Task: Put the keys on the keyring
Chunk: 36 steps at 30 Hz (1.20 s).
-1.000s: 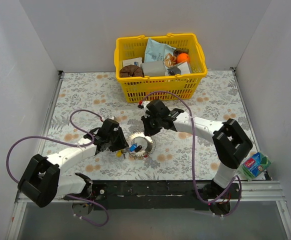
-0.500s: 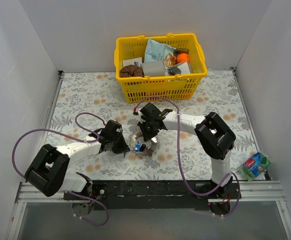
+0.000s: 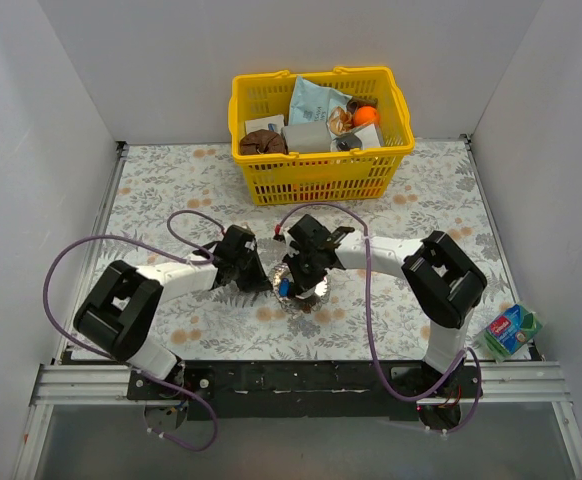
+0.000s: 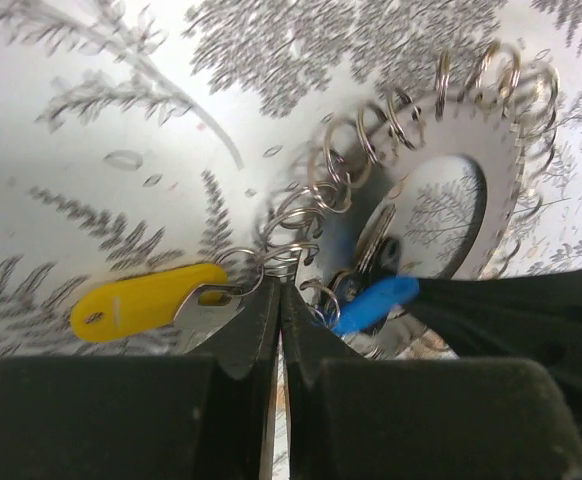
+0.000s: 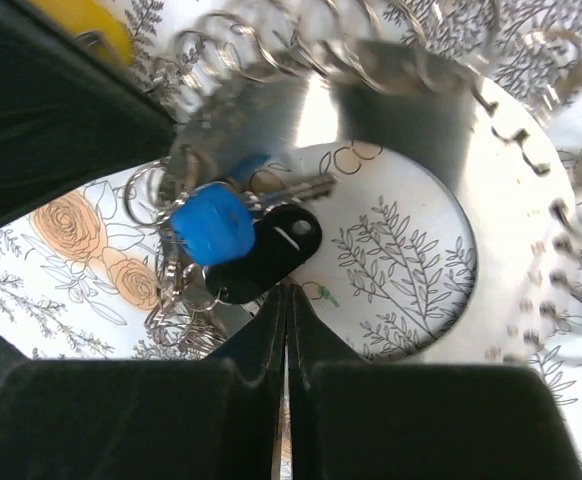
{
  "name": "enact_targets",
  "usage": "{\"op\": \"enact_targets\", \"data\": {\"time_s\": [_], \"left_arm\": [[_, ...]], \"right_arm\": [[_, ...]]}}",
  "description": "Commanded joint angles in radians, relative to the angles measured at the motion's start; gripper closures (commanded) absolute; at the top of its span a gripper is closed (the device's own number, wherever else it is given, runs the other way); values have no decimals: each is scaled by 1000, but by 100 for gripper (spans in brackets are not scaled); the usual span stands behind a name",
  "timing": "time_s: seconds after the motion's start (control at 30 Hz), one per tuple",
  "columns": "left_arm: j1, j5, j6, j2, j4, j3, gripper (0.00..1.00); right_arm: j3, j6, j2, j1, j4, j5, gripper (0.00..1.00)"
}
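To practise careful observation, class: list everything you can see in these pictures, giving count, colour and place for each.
keyring: one, silver-grey, flat on the table, small wire rings along its band
yellow key: one, yellow head, on the table just outside the keyring
blue key: one, blue head, at the keyring's inner edge
black tag: one, black, beside the blue key
basket: one, yellow, far side of the table, holding packets
packet: one, green and blue, near right corner
table: one, floral cloth
cables: two, purple, along the arms
arms: two, white and black
left fingers: black, closed, by the yellow key
right fingers: black, closed, below the black tag
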<state>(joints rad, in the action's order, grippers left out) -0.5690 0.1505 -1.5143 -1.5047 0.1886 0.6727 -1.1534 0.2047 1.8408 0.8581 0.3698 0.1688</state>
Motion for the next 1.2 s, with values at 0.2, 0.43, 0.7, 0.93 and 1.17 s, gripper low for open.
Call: {"op": "enact_targets", "data": {"time_s": [0.2,0.43,0.7,0.93,1.17], "left_arm": [[-2,23,104,-172,-8,205,100],[-3,-34,131,-183,55,269,100],[-3,-51,164,26,83,203,93],[-6,84,206,231,-7,22,37],[-26,165,183,365,-57,-96,28]], "right_arm": [[-54,24,3,18,40,55,99],[-147,-2,9,16,129,-44,99],[-128,-16,-66,-17,138,-86,99],[-42,-30,-133,-77,104,-74,99],[26,-64,-199,-103,75,-22,98]]}}
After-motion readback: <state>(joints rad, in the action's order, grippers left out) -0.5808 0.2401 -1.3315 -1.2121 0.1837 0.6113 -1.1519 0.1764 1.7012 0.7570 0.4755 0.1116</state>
